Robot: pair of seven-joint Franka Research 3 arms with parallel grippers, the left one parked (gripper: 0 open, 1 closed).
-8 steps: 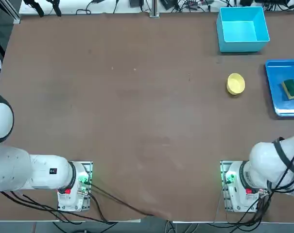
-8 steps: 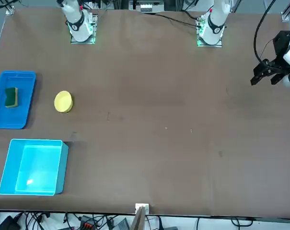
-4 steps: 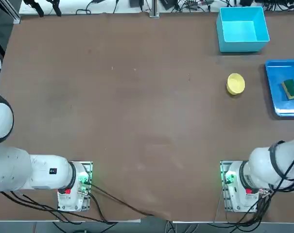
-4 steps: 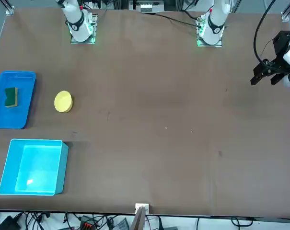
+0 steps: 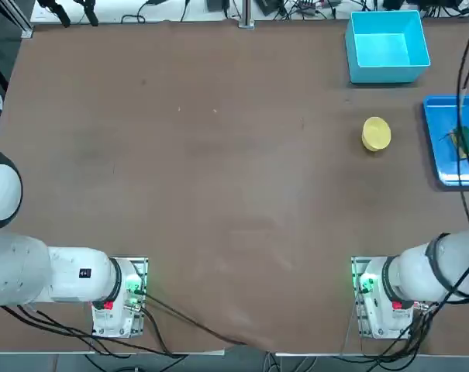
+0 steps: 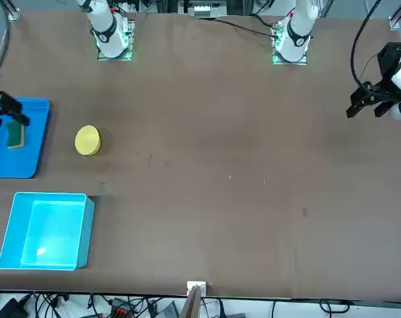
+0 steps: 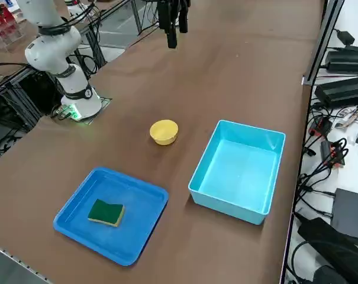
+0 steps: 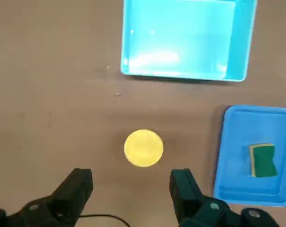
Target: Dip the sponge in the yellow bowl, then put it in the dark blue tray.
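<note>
Near the table's right edge, as the top view has it, the blue tray (image 7: 78, 226) carries the sponge (image 7: 106, 212), lying flat, green side up, well inside the rim. Yellow bowl (image 7: 164, 132) stands on the bare table (image 7: 137, 89) beside the tray, on the side away from that edge; cyan box (image 7: 238, 171) sits toward the far right corner. Right gripper (image 8: 131, 187): jaws wide apart, nothing between them, above the table.

Progress, as judged: sponge is at its final place, but whether it has been dipped cannot be told from this. If not, pick-up, dip and return all remain; if so, only withdrawal.

Materials: sponge a small rectangular block, dark green layer, probably scouring fibre, over a pale yellow base, side edges slightly pinched in. Bowl round, plain, matt. Tray shallow, smooth, rounded corners, likely plastic. Box deeper, straight-walled, glossy. Tabletop brown, faintly marked.
</note>
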